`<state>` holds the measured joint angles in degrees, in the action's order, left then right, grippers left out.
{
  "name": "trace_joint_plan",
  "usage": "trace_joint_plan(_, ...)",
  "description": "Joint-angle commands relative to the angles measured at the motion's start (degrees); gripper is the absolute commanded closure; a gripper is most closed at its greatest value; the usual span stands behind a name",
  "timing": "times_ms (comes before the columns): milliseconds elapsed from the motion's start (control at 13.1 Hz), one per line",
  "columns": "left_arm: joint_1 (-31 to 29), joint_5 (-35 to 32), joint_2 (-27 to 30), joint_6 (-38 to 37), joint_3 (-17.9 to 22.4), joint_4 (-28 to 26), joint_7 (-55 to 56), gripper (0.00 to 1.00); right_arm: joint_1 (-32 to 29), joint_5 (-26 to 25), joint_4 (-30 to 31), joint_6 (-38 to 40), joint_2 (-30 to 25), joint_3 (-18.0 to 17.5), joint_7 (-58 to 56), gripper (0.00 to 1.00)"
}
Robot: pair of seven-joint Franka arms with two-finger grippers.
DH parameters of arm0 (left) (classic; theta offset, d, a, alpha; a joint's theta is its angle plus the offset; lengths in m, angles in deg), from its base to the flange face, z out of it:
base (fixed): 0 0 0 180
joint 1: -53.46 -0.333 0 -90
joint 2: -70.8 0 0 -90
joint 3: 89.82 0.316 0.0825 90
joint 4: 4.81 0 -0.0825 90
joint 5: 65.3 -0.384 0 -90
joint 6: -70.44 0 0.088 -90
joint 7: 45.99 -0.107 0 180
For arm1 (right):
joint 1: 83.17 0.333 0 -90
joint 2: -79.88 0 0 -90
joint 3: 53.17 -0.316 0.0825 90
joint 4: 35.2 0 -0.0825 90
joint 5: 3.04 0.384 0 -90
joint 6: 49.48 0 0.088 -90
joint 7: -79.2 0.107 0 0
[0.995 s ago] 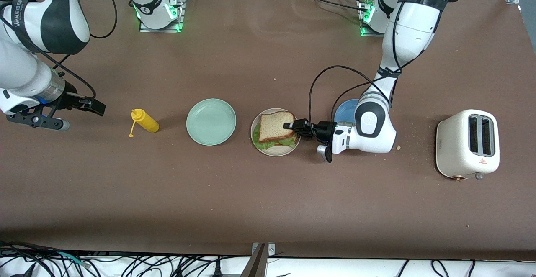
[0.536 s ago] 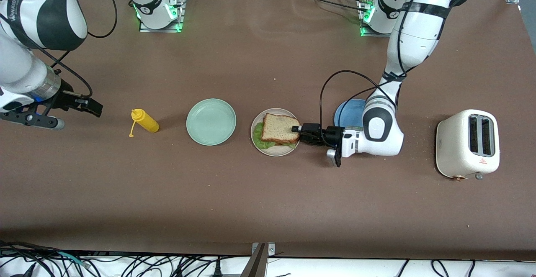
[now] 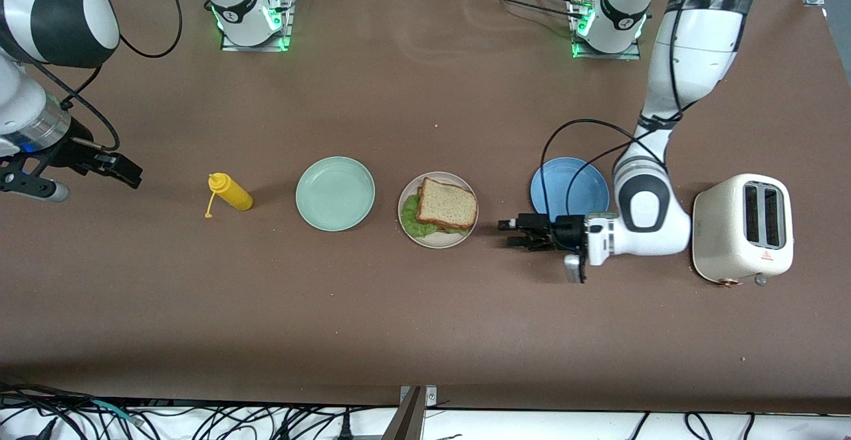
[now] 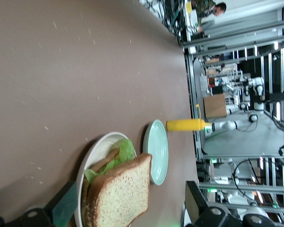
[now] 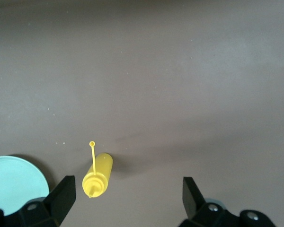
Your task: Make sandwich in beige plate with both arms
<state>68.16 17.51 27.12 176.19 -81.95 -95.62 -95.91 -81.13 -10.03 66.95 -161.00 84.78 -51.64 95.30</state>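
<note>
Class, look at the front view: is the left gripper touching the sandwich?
No. The left gripper is open over bare table, apart from the sandwich on the beige plate.

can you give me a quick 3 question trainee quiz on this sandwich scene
1. True or false: the sandwich lies on the beige plate.
2. Which thing stands nearest the left claw? A) blue plate B) yellow bottle C) mint green plate
3. Fill in: the right claw is open over bare table beside the yellow ____.

Key: 1 true; 2 A; 3 bottle. The left claw is open too, holding nothing.
</note>
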Motion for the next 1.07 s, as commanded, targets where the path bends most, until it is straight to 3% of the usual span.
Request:
trace_joint_plan(0, -0.2, -5.35, 2.99, -0.19, 2.84, -0.24, 2.36, 0.0, 0.07, -0.3, -0.28, -0.54, 0.02, 0.31, 1.39, 0.0)
trace_joint_plan(306, -0.38, -22.12, 6.23, -0.28, 7.06, 0.29, 9.12, 0.0, 0.07, -0.39, -0.28, -0.45, 0.2, 0.58, 1.39, 0.0)
trace_joint_plan(995, -3.45, -60.89, 17.04, -4.3, 7.42, 0.2, 22.57, 0.0, 0.07, 0.31, -0.19, -1.16, 0.64, 0.49, 1.39, 0.0)
